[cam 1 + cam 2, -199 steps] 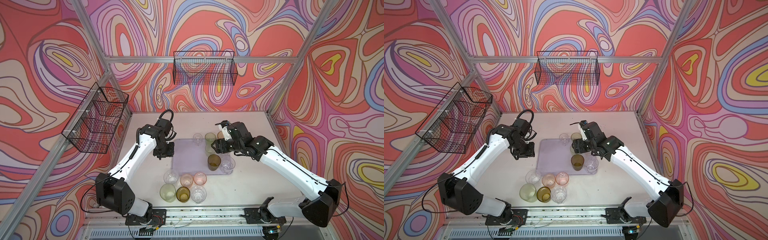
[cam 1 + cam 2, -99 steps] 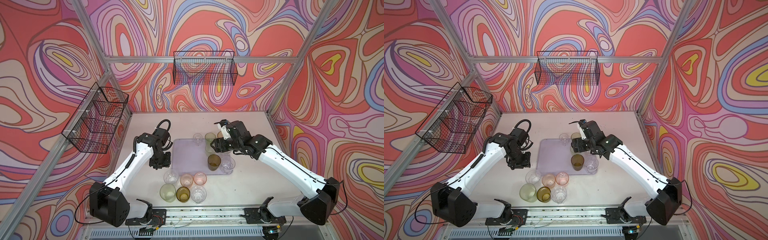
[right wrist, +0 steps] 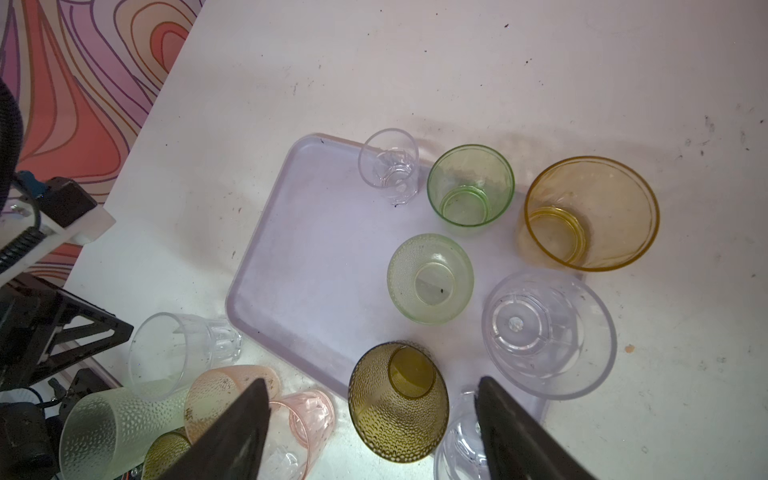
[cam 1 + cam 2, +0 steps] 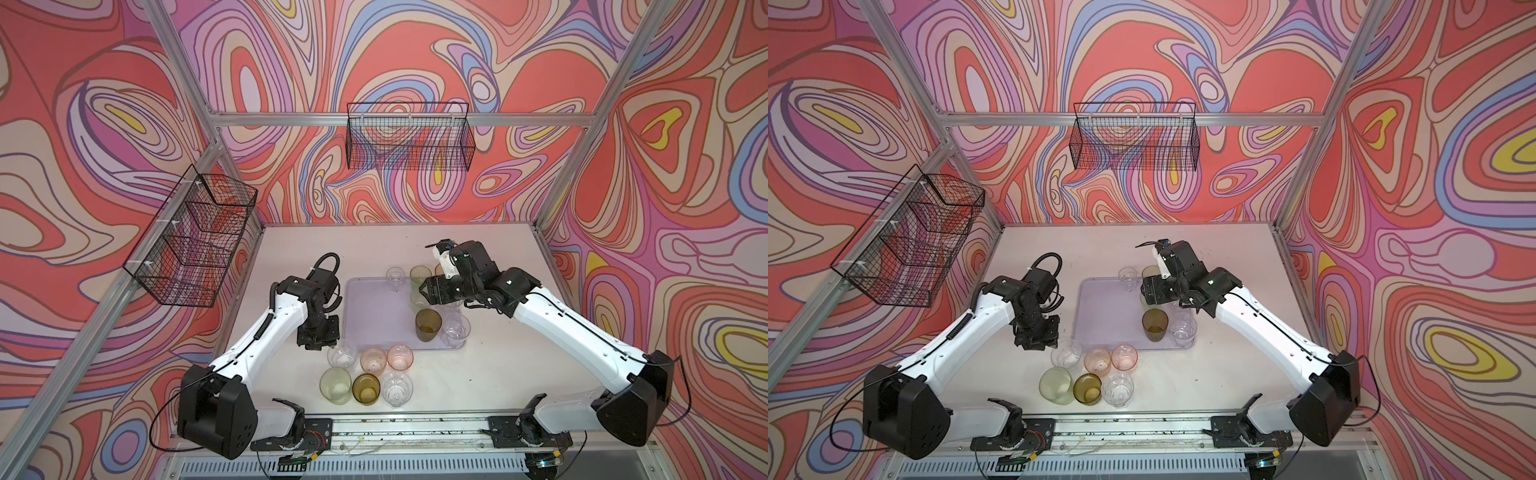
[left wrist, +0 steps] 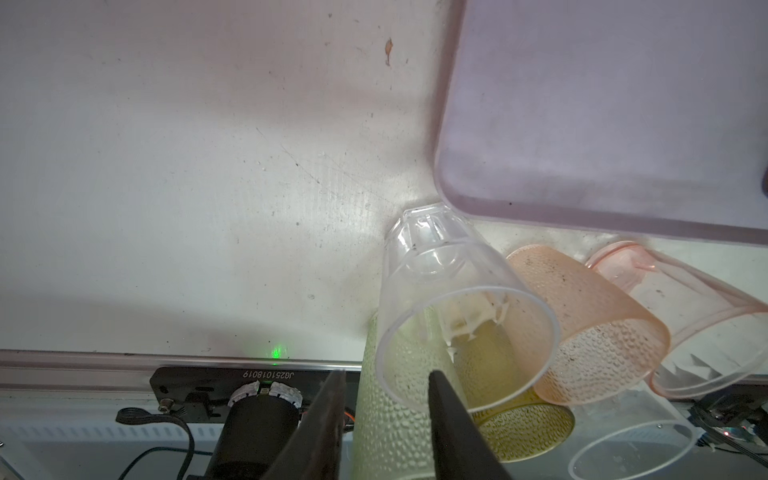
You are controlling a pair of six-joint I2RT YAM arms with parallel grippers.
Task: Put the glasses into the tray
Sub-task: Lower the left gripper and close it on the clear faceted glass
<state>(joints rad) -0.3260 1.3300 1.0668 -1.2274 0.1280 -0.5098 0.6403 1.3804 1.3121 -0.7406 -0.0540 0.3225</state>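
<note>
On scuffed white table (image 4: 498,374) amid swirly walls (image 4: 124,124): tray (image 4: 374,307), left pincer (image 5: 386,374), right pincer (image 3: 372,380), both released.

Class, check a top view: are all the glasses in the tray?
No; six glasses stand clustered on the table outside the tray.

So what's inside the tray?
The tray holds a dark olive glass, a pale green glass and a big clear glass. In both top views the right tool hides its far corner.
</note>
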